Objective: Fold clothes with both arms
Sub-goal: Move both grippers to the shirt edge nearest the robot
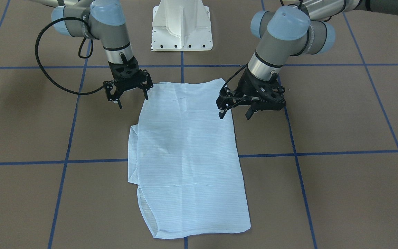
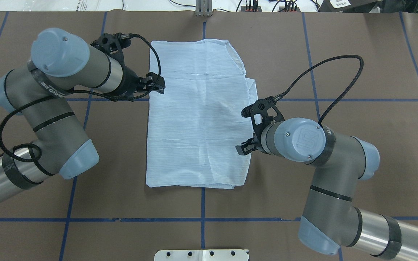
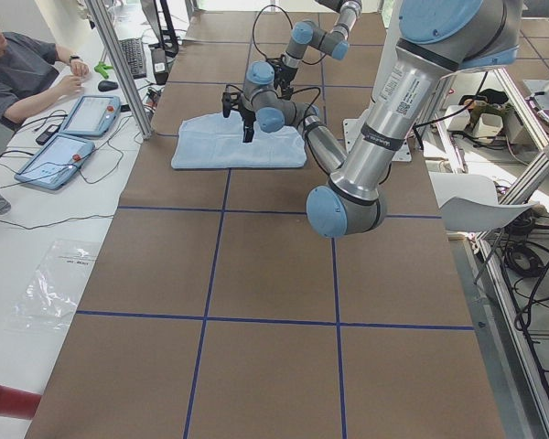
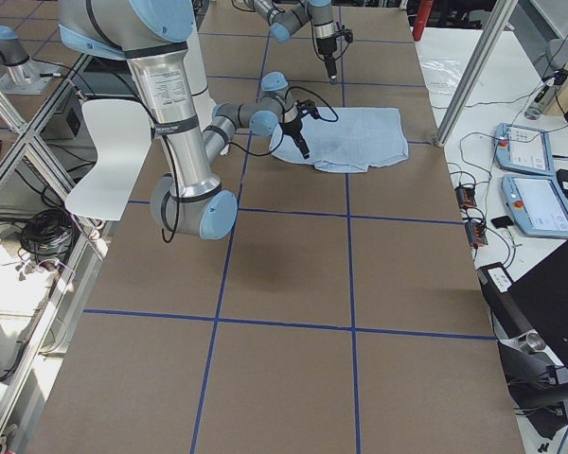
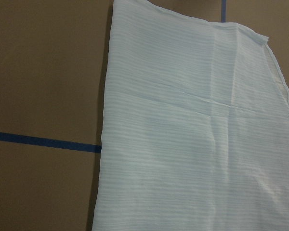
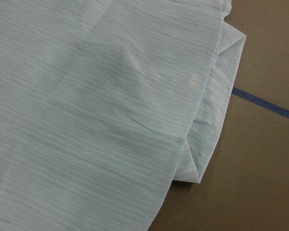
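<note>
Shirt [image 1: 188, 155] lies folded flat. We see left gripper [image 1: 234, 115] and right gripper [image 1: 133, 101] spread wide — empty — over its edges.

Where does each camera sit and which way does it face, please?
Front-facing: across the table, steeply down at the shirt; left gripper, right gripper and white base show.
Overhead: above the robot, forward and down; left arm, right arm show.
Exterior left: table's end, along it; left arm near.
Exterior right: opposite end; right arm near.
Left wrist: down on the shirt's edge; no body shows.
Right wrist: down on its folded corner; no body shows.
All six share the shirt.
</note>
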`<state>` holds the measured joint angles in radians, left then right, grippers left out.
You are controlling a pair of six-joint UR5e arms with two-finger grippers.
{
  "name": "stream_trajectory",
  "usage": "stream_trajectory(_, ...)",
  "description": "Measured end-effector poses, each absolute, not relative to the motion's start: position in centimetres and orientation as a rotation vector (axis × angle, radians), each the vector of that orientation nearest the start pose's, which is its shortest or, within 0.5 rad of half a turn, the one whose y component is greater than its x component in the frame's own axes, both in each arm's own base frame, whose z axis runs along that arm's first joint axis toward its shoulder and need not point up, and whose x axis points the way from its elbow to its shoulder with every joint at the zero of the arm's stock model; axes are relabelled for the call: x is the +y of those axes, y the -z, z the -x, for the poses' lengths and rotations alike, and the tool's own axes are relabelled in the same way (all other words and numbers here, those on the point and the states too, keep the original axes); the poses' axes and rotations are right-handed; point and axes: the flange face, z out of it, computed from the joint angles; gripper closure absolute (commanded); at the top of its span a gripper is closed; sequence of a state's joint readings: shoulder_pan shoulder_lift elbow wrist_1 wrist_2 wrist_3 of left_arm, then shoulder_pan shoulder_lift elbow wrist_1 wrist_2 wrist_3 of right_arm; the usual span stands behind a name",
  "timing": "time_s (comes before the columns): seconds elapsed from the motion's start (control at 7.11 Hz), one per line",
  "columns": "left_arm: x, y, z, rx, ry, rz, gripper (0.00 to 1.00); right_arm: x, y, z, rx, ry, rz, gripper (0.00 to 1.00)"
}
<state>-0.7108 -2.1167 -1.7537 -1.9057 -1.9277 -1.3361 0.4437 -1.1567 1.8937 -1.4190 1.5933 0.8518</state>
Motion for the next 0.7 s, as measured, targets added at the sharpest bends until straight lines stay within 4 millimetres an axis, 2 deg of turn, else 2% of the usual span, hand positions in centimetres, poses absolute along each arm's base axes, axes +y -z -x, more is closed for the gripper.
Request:
stream_trajectory(0.14, -47.8, -22.3, -43.4, 1.097, 0.26, -0.155, 0.0, -37.3, -26.3, 48.5, -0.804, 0.25, -0.437, 0.0)
stream_trajectory(0.42, -41.4, -23.2, -47.3, 1.128, 0.367, -0.059, 0.01, -36.2, -24.5, 47.9, -0.9, 0.17, -0.35, 0.0)
stream_trajectory(0.56, -38.0, -24.6, -48.9, 1.129, 0.417, -0.015, 0.01, -35.9, -23.8, 47.5, -0.934, 0.12, -0.316, 0.0)
stream_trajectory(0.7, -35.5, -25.8, -50.2, 1.12, 0.461, 0.024, 0.01, -35.6, -23.2, 47.3, -0.956, 0.083, -0.293, 0.0)
